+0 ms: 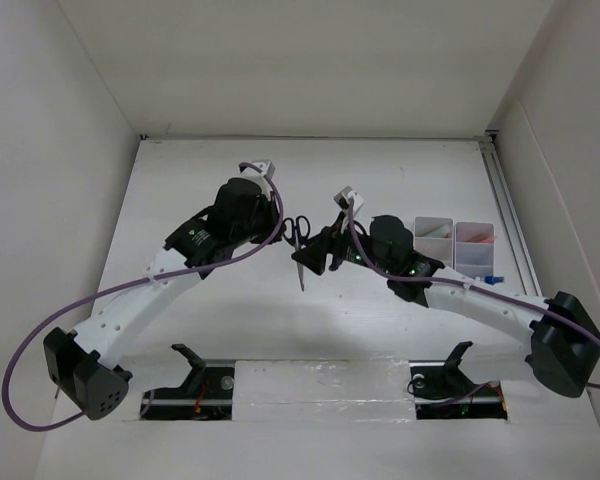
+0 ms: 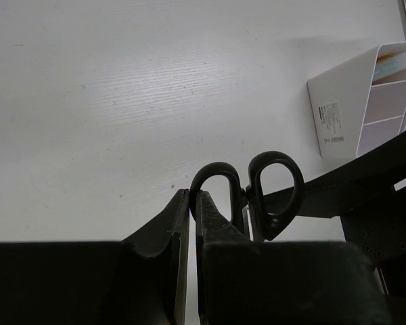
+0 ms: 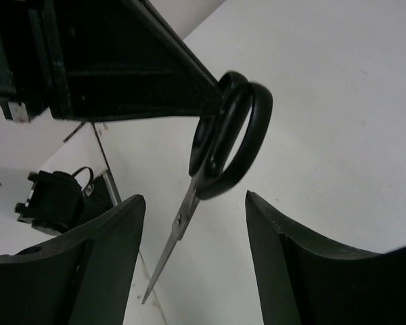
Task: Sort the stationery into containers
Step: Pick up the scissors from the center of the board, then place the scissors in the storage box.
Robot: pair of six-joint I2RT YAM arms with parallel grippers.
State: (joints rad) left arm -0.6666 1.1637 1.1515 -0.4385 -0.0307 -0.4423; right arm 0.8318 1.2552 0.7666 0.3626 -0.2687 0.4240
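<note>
Clearly the left gripper (image 2: 193, 198) is clenched, its two fingers pressed together on the rim of one handle loop of the black-handled scissors (image 2: 276, 158). From the right wrist view the scissors hang off that tip with the loops uppermost and the closed blades slanting down toward the table (image 1: 380, 180). The blade tip hangs well clear of it.

The right gripper (image 3: 194, 198) stands released, one finger on each side of the scissors just below the loops and touching neither side. From above, the pair sits between the two wrists near the middle of the table, well apart from the translucent white bins (image 1: 436, 226) at the right.

Handling should be simple in one way: the scissors look light and rigid, plastic loops on thin steel. The blades are smooth, narrow and likely slippery, and a pinch there could let the scissors swing or slide (the point is also sharp enough to catch on a bin wall). The better hold for the open gripper is probably across the neck where the loops meet the pivot, or on the loops themselves, squeezing the flat faces so the blades stay shut. A one-loop grip leaves the scissors free to pendulum, so any transfer wants a firm second hold before the first lets go.
</note>
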